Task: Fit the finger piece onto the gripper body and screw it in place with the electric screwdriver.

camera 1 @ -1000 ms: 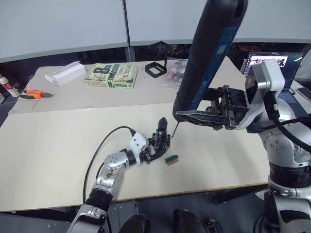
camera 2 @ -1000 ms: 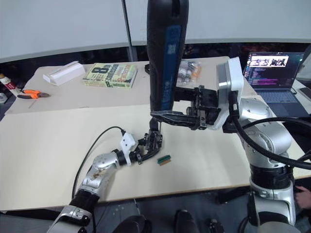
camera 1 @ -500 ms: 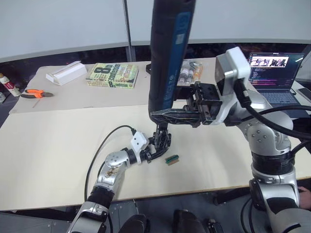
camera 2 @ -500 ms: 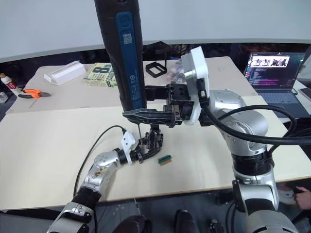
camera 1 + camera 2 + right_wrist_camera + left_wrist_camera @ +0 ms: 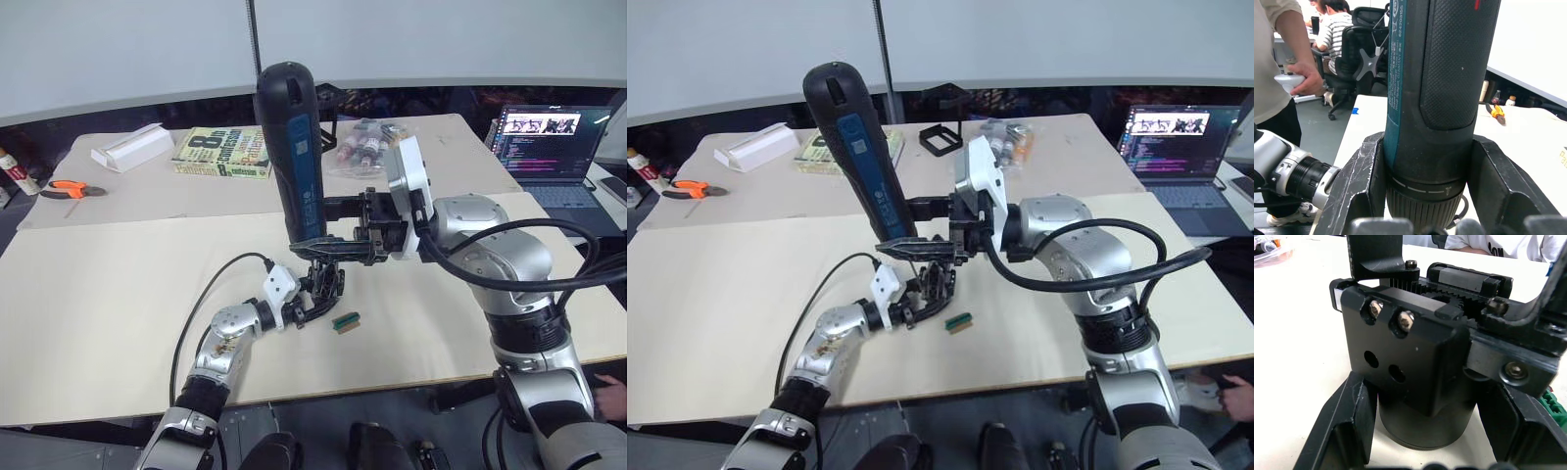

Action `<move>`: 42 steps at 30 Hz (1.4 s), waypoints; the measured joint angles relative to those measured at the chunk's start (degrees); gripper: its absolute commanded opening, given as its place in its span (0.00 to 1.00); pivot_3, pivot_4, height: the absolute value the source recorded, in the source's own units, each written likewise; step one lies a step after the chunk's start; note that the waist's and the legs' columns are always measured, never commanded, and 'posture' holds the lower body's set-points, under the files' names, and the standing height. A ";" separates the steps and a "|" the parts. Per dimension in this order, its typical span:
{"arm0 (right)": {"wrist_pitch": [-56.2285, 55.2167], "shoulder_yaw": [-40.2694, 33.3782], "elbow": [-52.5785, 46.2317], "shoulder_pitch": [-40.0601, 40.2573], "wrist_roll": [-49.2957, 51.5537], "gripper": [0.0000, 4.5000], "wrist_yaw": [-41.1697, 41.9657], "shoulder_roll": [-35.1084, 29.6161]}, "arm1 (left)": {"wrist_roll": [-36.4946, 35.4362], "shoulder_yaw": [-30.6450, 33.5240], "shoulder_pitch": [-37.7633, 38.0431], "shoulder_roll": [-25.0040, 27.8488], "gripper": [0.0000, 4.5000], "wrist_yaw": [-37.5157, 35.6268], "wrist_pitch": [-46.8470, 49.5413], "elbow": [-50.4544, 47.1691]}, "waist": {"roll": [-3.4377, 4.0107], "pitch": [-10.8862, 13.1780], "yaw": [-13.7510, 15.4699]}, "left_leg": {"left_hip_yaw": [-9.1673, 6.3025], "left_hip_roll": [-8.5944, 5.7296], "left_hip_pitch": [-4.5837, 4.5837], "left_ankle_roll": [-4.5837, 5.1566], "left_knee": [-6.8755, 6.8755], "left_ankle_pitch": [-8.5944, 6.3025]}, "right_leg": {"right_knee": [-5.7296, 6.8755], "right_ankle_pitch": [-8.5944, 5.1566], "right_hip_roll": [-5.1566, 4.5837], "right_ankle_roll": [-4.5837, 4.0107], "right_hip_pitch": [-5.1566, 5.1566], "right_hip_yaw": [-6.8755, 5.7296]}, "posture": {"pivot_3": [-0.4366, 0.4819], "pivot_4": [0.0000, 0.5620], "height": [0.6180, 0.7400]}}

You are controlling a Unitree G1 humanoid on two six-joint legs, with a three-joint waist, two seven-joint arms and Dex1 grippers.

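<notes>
Toward the tabletop's point(image 5: 118, 284) near edge, the left tool point(image 5: 312, 302) is clamped on the small black plastic-and-metal gripper body point(image 5: 326, 283). Directly above it, the right tool point(image 5: 328, 247) grips the thick black blue-striped electric screwdriver point(image 5: 295, 157).

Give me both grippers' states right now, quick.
Left gripper: shut on the gripper body, which stands on the table.
Right gripper: shut on the screwdriver, nose down over the body.
</notes>
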 measured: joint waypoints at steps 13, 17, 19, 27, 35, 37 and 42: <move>-2.23 0.06 1.08 1.88 -2.84 0.43 0.96 1.37 | 0.12 -0.15 0.43 0.00 0.54 0.43 0.87 -0.95 | 0.00 0.00 -0.21 | 0.00 -0.01 0.00 0.00 0.00 0.00 | -0.02 0.00 0.00 0.00 0.00 0.00 | 0.48 0.27 1.00; -2.28 0.12 1.09 1.91 -3.30 0.43 1.11 1.43 | 0.12 -0.23 0.57 -0.01 0.54 0.58 0.88 -1.12 | 0.00 0.00 -0.23 | 0.00 -0.01 0.00 0.00 0.00 0.00 | -0.02 0.00 0.00 0.00 0.00 0.00 | 0.48 0.27 1.00; -2.29 0.15 1.09 2.02 -3.38 0.43 1.21 1.46 | 0.12 -0.26 0.68 -0.02 0.54 0.74 0.89 -1.26 | 0.00 0.00 -0.25 | 0.00 -0.01 0.00 0.00 0.00 0.00 | -0.02 0.00 0.00 0.00 0.00 0.00 | 0.48 0.27 1.00; -2.28 0.23 1.09 2.28 -3.53 0.43 1.22 1.62 | 0.12 -0.32 0.97 -0.03 0.54 0.92 0.91 -1.63 | 0.00 0.00 -0.29 | 0.00 -0.01 0.00 0.01 -0.01 -0.01 | -0.03 0.00 0.00 0.00 0.00 0.00 | 0.48 0.27 1.00; -2.21 0.39 1.11 1.93 -3.79 0.43 0.66 2.61 | 0.12 -0.36 1.08 -0.08 0.54 0.92 0.90 -1.75 | 0.00 0.00 -0.29 | 0.00 -0.01 0.00 0.01 -0.01 -0.01 | -0.04 0.00 0.00 0.00 -0.01 0.00 | 0.48 0.27 1.00; -2.21 0.42 1.23 1.90 -3.83 0.43 0.69 2.61 | 0.12 -0.37 1.09 -0.08 0.54 0.92 0.90 -1.75 | 0.00 0.00 -0.29 | 0.00 -0.01 0.00 0.01 -0.01 -0.01 | -0.04 0.00 0.00 0.00 0.00 0.00 | 0.48 0.27 1.00; -2.23 0.55 2.30 1.93 -5.05 0.43 1.00 2.51 | 0.12 -0.37 1.14 -0.07 0.54 0.92 0.89 -1.83 | 0.00 0.00 -0.29 | 0.00 -0.01 0.00 0.01 -0.01 -0.01 | -0.04 0.00 0.00 0.00 -0.01 0.00 | 0.48 0.27 1.00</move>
